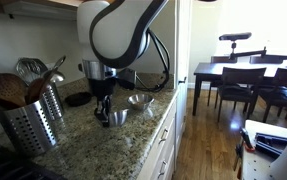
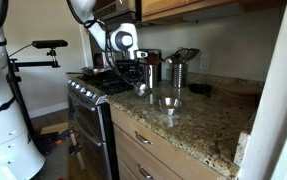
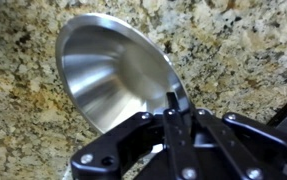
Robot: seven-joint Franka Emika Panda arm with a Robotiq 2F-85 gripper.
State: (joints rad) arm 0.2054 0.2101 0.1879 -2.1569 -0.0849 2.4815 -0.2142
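in an exterior view: tool (image 1: 104,110) down on bowl (image 1: 117,118) held above granite surface (image 1: 133,145); second bowl (image 1: 140,100) just right.
in an exterior view: bowl (image 2: 141,89) beside stove (image 2: 88,88).
wrist view: tool (image 3: 180,108) clenched on bowl (image 3: 108,70) rim.
risk: thin pinch slips, bowl tilts, clatters down or knocks second bowl.

Bowl (image 3: 113,75) rim nearest me was hidden under my fingers (image 3: 173,130). My gripper (image 3: 178,110) was cropped below the bowl. Second bowl (image 1: 140,100) beside it was plainly visible.
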